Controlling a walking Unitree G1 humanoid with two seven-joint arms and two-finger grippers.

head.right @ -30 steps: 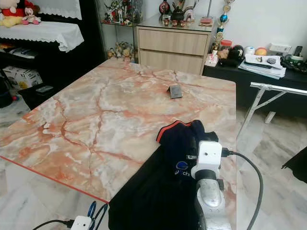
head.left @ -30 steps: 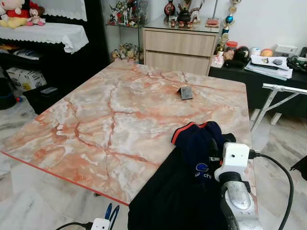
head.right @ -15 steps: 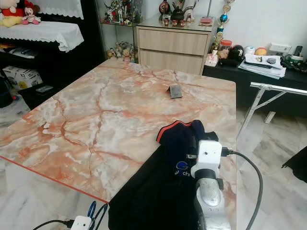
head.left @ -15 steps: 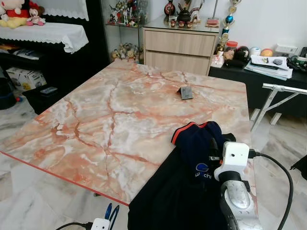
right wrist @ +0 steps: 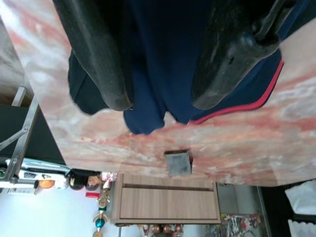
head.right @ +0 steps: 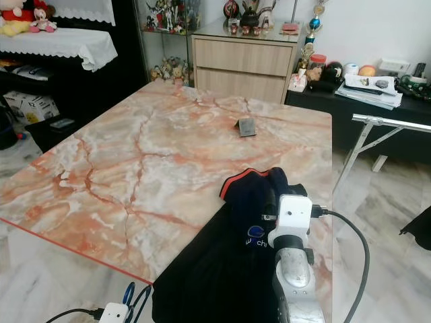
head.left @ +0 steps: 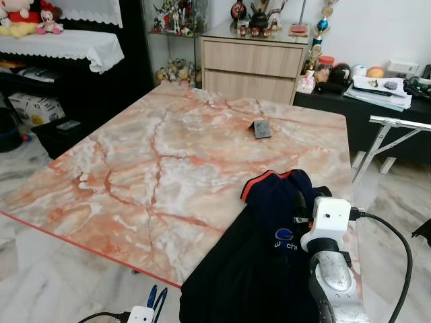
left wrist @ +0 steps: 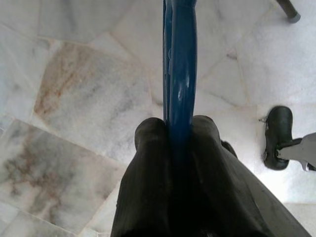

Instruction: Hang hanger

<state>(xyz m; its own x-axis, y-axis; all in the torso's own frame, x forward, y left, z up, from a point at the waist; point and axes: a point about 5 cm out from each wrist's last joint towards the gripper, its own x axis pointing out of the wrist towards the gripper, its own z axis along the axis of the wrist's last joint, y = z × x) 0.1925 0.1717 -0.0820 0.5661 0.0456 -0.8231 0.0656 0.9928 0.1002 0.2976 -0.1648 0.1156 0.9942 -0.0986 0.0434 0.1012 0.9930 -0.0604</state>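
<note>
- Left gripper (left wrist: 177, 129) jaws clamped on the blue hanger (left wrist: 178, 64); right gripper (right wrist: 163, 94) jaws apart over the navy shirt (head.left: 273, 222).
- Over the last second I saw nothing shift; small dark block (head.left: 261, 130) at 12 o'clock; hanging not begun.

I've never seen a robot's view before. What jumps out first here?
A big pink-veined marble table dominates, with a dark navy shirt trimmed in red draped over its near right edge. The right pincer hovers open over that shirt. Low on the left, the left pincer is shut on a blue hanger above the tiled floor.
</note>
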